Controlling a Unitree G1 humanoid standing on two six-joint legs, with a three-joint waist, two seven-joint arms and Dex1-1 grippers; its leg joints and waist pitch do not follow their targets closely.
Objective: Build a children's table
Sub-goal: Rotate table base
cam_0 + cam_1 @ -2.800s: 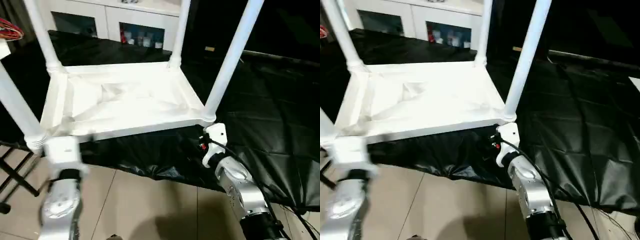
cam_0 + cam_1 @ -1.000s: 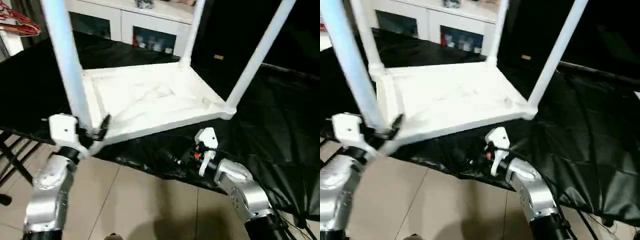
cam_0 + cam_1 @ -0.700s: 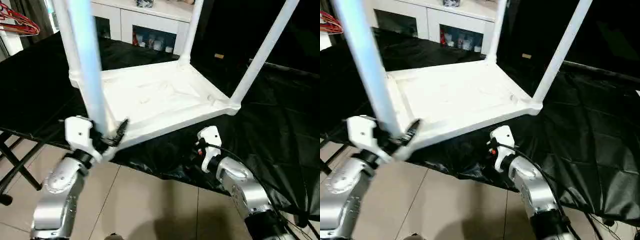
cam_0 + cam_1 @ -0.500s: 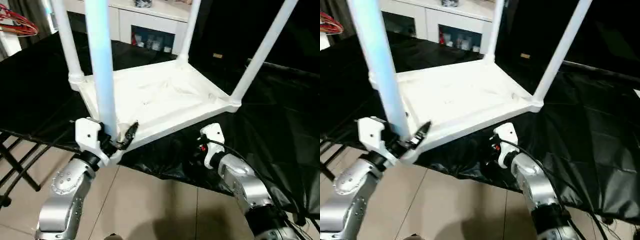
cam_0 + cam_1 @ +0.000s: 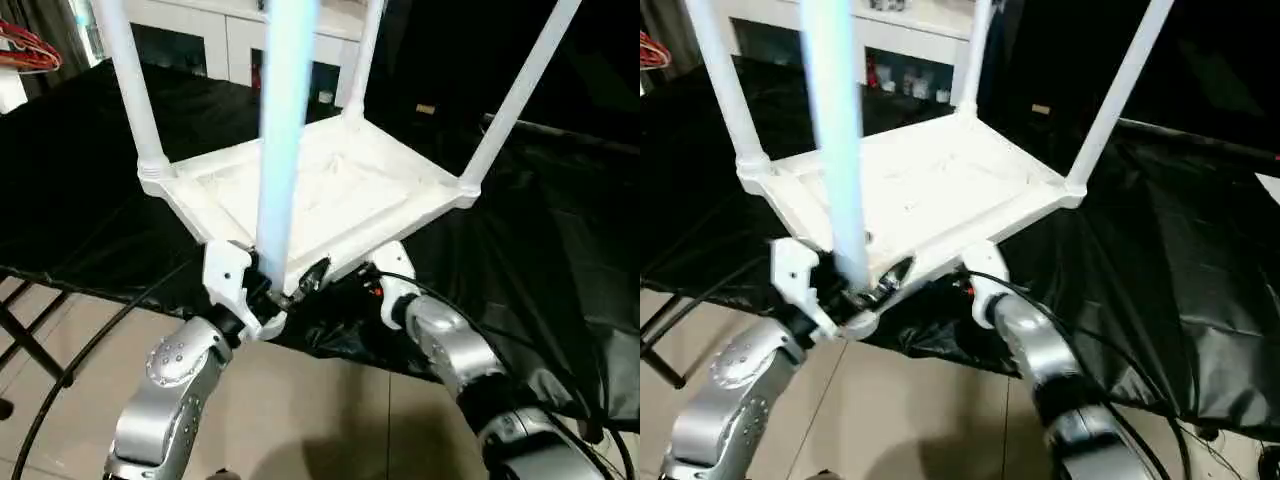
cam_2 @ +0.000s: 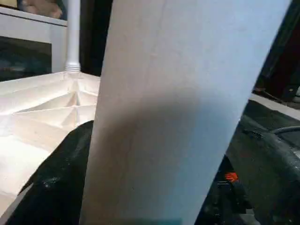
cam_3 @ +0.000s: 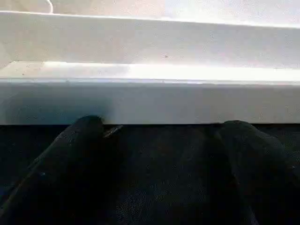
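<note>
Small all-white plastic children's table [image 5: 330,190] upside down on black-covered table [image 5: 560,250], legs up, no readable writing, now turned corner-first toward robot, left gripper [image 5: 285,290] clasping nearest leg's base, right gripper [image 7: 159,140] spread wide under tabletop edge, moved inward.

An all-white table [image 5: 340,190] is seen, its nearest leg [image 5: 285,140] tinged pale blue just above the left gripper [image 5: 285,290], whose fingers [image 6: 56,183] are black. Beneath the right gripper [image 7: 159,154], a glossy black cover [image 5: 560,260] is spread. Silver forearms [image 5: 170,390] are shown over beige floor tiles [image 5: 330,410].
</note>
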